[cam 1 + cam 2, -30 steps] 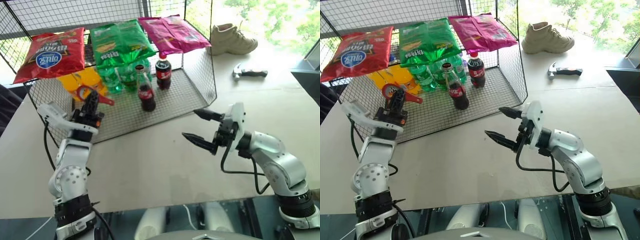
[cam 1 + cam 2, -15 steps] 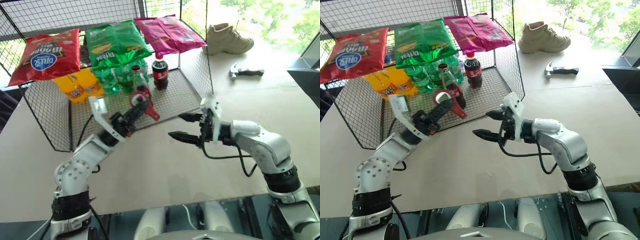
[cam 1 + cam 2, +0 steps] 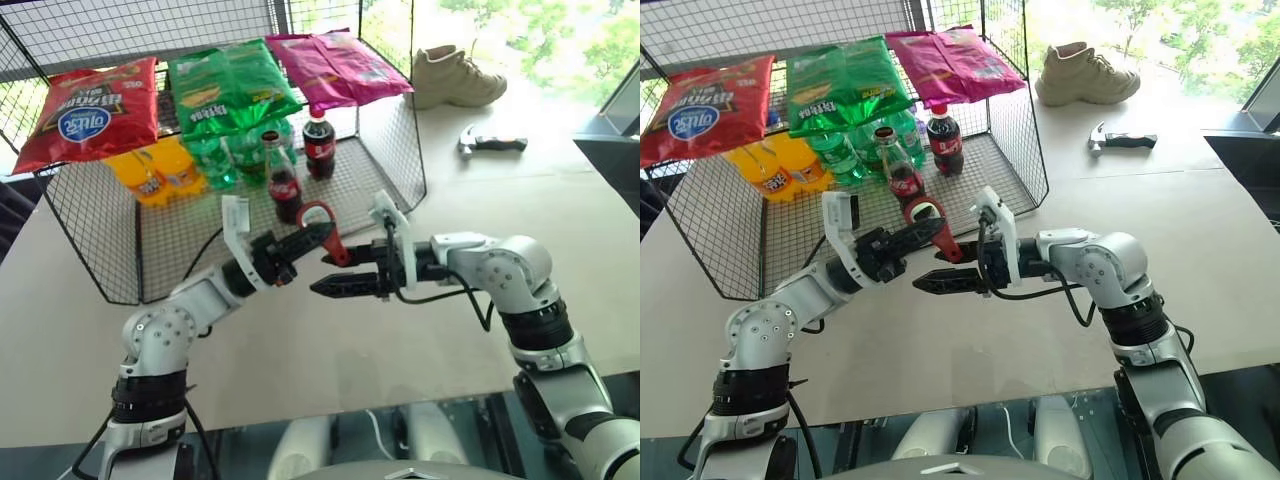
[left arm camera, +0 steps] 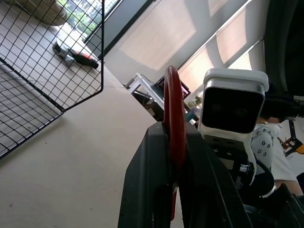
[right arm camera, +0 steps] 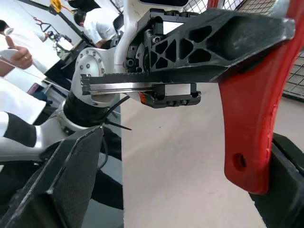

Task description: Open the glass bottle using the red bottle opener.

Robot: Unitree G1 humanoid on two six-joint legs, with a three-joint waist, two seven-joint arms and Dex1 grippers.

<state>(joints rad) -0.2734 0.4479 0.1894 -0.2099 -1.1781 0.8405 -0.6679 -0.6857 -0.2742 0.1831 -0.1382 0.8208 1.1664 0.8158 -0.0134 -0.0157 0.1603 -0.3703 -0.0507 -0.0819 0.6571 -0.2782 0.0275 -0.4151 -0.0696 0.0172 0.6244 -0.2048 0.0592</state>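
a pale beige table (image 3: 560,190) runs toward bright windows with green foliage at one o'clock; a dark frame edge stands at three o'clock.

Red bottle opener (image 3: 322,229) now carried from wire basket (image 3: 395,170) toward right end effector (image 3: 332,272).

Red bottle opener (image 3: 322,228); glass bottle (image 3: 282,184) dark, red label; black pincer (image 3: 308,240).
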